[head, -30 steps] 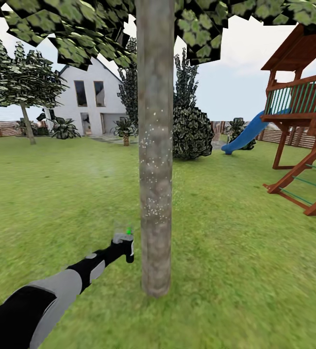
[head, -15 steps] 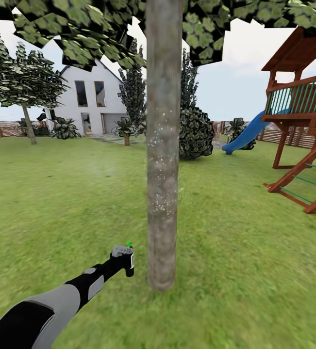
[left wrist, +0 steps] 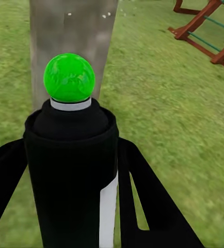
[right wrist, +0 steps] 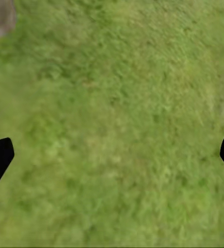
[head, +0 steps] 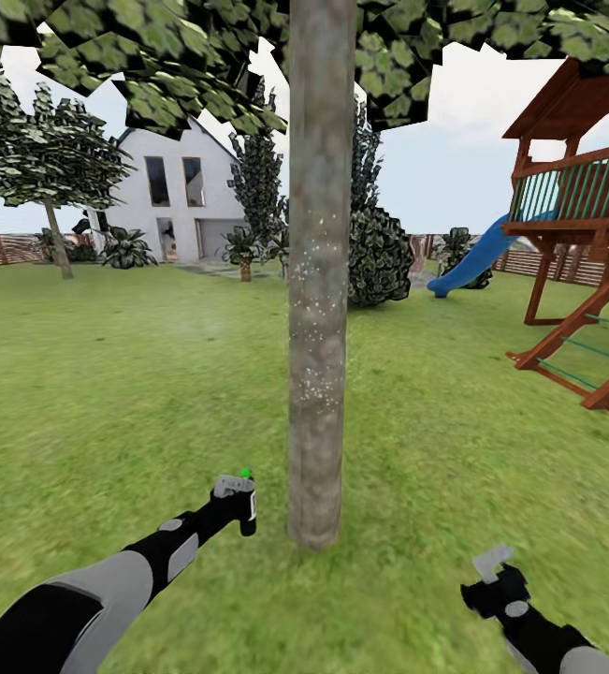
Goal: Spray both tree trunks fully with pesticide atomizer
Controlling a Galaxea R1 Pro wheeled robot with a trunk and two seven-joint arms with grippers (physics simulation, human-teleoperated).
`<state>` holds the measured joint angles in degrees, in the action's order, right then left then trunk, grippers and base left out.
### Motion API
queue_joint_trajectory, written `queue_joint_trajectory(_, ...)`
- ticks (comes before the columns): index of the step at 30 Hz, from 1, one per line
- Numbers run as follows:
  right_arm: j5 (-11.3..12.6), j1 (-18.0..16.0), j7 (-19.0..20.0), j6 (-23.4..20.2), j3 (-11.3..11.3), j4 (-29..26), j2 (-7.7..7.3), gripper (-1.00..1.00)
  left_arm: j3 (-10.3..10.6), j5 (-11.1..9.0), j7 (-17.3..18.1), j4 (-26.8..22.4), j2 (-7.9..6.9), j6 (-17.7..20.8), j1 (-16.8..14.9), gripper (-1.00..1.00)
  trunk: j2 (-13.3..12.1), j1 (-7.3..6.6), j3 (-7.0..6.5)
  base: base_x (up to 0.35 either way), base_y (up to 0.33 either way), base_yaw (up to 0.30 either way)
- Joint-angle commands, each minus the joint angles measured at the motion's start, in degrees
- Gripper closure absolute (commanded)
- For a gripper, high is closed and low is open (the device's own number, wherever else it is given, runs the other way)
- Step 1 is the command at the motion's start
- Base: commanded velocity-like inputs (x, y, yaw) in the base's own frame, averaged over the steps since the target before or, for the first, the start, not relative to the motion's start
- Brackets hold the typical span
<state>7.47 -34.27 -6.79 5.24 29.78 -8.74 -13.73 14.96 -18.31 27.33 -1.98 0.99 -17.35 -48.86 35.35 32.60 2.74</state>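
Two arms reach out over the green lawn [head: 108, 374], and everything is best placed against the thick, straight grey-brown mottled tree trunk [head: 321, 281] standing just ahead. The left gripper [head: 237, 501] sits low beside the trunk's base, close but apart from the bark, its jaws clenched around the small dark pesticide atomizer with a round green top on a thin pale grey ring. In the left wrist view the green top lines up directly with the trunk behind it, so the bottle seems held this way to aim the nozzle at the bark. Fine white pesticide specks [head: 315, 309] dot the trunk's middle stretch, while the foot looks bare; the low hold probably serves that unsprayed part. The right gripper [head: 497, 573] hangs on the trunk's other side, nearer the robot, jaws released and grasping nothing, over plain grass, likely kept clear of the spray. A brown wooden play tower [head: 585, 225] stands well beyond the trunk.
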Motion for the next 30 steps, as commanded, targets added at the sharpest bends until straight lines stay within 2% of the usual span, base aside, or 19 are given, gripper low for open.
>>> queue_joint_trajectory(1,0.17,-2.77,1.13,-1.53,0.03,-0.05,-1.29,-1.00,-0.06,-0.03,0.04,-0.04,-0.07,-0.03,-0.01,1.00,0.01,0.00,0.02,0.000,0.000,0.000)
queue_joint_trajectory(3,0.26,-11.14,10.11,-7.01,-0.17,-0.17,-4.16,-1.00,-0.11,-0.33,0.18,-0.42,-0.23,-0.21,-0.01,1.00,0.01,0.00,0.02,0.000,0.000,0.000)
queue_joint_trajectory(5,0.30,-16.68,17.18,-8.53,-0.18,-0.20,-4.97,-1.00,-0.07,-0.44,1.42,-1.47,-0.24,-0.34,-0.01,1.00,0.01,0.00,0.02,0.000,0.000,0.000)
queue_joint_trajectory(6,0.33,-19.94,21.07,-8.97,-0.19,-0.21,-5.18,-1.00,-0.07,-0.42,4.28,-2.91,-0.33,-0.36,-0.01,1.00,0.01,0.00,0.02,0.000,0.000,0.000)
queue_joint_trajectory(7,0.31,-22.90,26.86,-9.25,-0.17,-0.22,-5.31,-1.00,-0.05,-0.42,9.52,-4.65,-1.16,-0.17,-0.01,1.00,0.01,0.00,0.02,0.000,0.000,0.000)
queue_joint_trajectory(9,0.31,-28.38,38.43,-9.49,-0.17,-0.25,-5.39,-1.00,0.04,-0.43,23.23,-9.14,-4.68,0.80,-0.01,1.00,0.01,0.00,0.02,0.000,0.000,0.000)
queue_joint_trajectory(10,0.33,-29.50,41.44,-9.51,-0.16,-0.31,-5.37,-1.00,0.05,-0.42,25.80,-9.78,-5.15,1.45,-0.01,1.00,0.01,0.00,0.02,0.000,0.000,0.000)
queue_joint_trajectory(12,0.40,-32.87,50.81,-9.98,-0.16,-0.42,-5.10,-1.00,0.11,-0.41,29.57,-10.85,-5.82,2.80,-0.01,1.00,0.01,0.00,0.02,0.000,0.000,0.000)
queue_joint_trajectory(14,0.47,-33.97,55.81,-12.52,-0.16,-1.77,-4.84,-1.00,0.20,-0.41,31.48,-11.15,-5.90,3.13,-0.01,1.00,0.01,0.00,0.02,0.000,0.000,0.000)
queue_joint_trajectory(17,1.23,-34.58,65.99,-14.35,-0.16,-3.76,-2.75,-1.00,0.25,-0.41,36.97,-11.28,-5.95,3.32,-0.01,1.00,0.01,0.00,0.02,0.000,0.000,0.000)
queue_joint_trajectory(19,2.61,-34.75,71.15,-14.62,-0.16,-3.98,-0.65,-1.00,0.31,-0.41,38.11,-11.29,-5.93,3.39,-0.01,1.00,0.01,0.00,0.02,0.000,0.000,0.000)
queue_joint_trajectory(20,3.64,-34.83,73.24,-16.00,-0.16,-4.04,1.07,-1.00,0.36,-0.41,38.45,-11.29,-5.92,4.13,-0.01,1.00,0.01,0.00,0.02,0.000,0.000,0.000)
queue_joint_trajectory(21,4.40,-34.90,74.59,-17.71,-0.14,-4.52,3.11,-1.00,0.41,-0.41,38.69,-11.29,-5.88,5.89,-0.01,1.00,0.01,0.00,0.02,0.000,0.000,0.000)
queue_joint_trajectory(23,4.81,-34.95,75.46,-18.76,-0.09,-6.24,5.62,-1.00,0.49,-0.45,38.83,-11.31,-5.72,7.15,-0.01,1.00,0.01,0.00,0.02,0.000,0.000,0.000)
queue_joint_trajectory(26,4.91,-34.99,79.29,-19.08,-0.07,-6.80,7.33,-1.00,0.50,-0.49,40.11,-11.37,-4.86,7.27,-0.01,1.00,0.01,0.00,0.02,0.000,0.000,0.000)
queue_joint_trajectory(30,4.79,-34.99,80.13,-19.21,-0.07,-7.89,9.54,-1.00,0.51,-0.49,42.07,-11.38,-3.54,7.33,-0.01,1.00,0.01,0.00,0.02,0.000,0.000,0.000)
